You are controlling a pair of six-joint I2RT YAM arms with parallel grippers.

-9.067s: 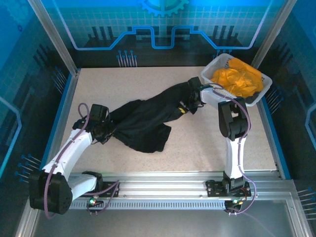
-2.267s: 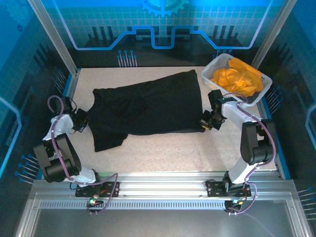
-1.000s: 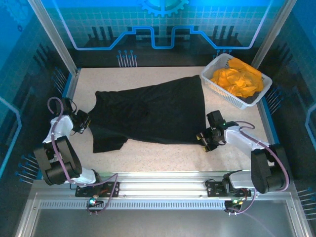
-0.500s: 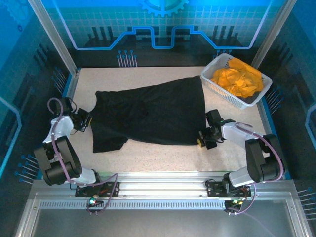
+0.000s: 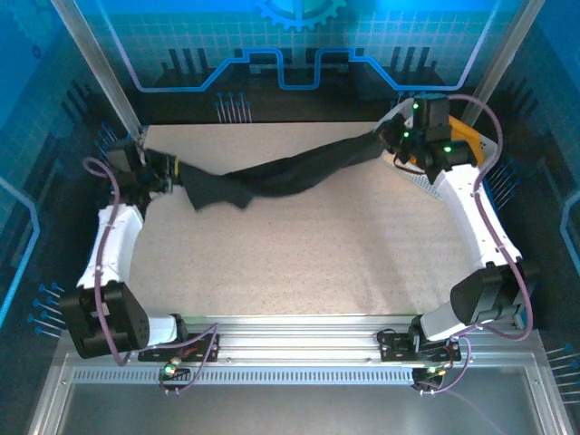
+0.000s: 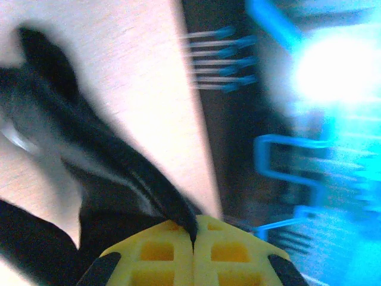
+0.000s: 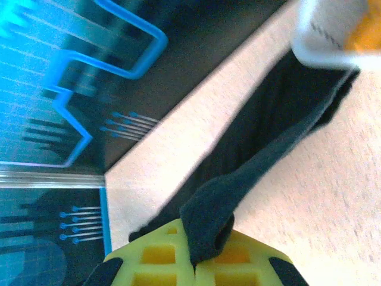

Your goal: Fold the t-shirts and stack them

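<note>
Grippers first. My left gripper sits by the far left corner of the table, and on the left wrist camera its yellow pads are pressed flat against each other with a thin edge of black cloth caught in the seam. That view is blurred, so I can't read more of the cloth than that.

My right gripper is up near the far right corner. On the right wrist camera its yellow pads are pinching a thick rolled fold of the same black cloth, and the fold bulges out between them.

Between the two, the black t-shirt runs as a twisted band along the far side of the table, end to end from one gripper to the other. It sags a little in the middle, and a loose bunch droops from it close to the left end. I can't tell from above whether that bunch touches the tabletop.

Just beside my right gripper, in the far right corner, stands the white lattice basket, partly hidden behind my right arm. The orange-yellow t-shirts are heaped inside it.
</note>
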